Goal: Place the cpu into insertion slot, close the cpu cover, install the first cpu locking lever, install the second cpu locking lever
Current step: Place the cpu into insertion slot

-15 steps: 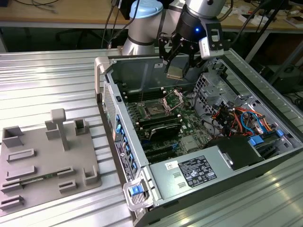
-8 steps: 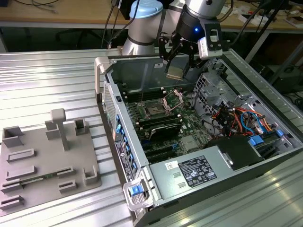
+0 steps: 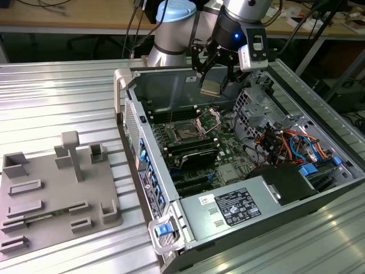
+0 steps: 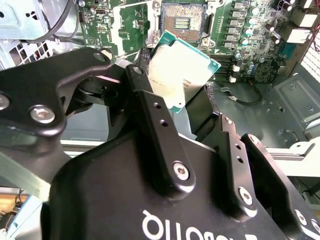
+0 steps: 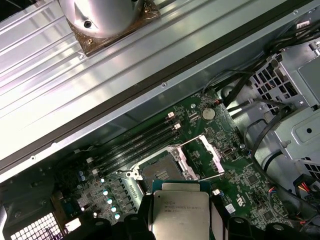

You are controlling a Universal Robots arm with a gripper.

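Note:
My gripper [image 3: 211, 83] is shut on the cpu [image 3: 210, 88], a flat square chip with a dull silver top, and holds it tilted in the air above the green board. In both wrist views the black fingers [image 4: 146, 87] clamp the cpu [image 4: 180, 70] [image 5: 180, 215] by two opposite edges. The insertion slot [image 3: 187, 132] [image 5: 161, 173] [image 4: 183, 22] lies bare below and just ahead of the chip. The cpu cover [image 3: 219, 118] [image 5: 215, 158] stands swung up beside the slot, on the exterior view's right.
The board lies in an open computer case [image 3: 128, 85] with raised walls. Long black memory slots [image 3: 191, 149] run beside the socket. A drive cage with coloured cables [image 3: 285, 142] and a grey white-labelled box [image 3: 228, 208] fill the exterior view's right. A grey fixture plate [image 3: 51, 194] lies at its left.

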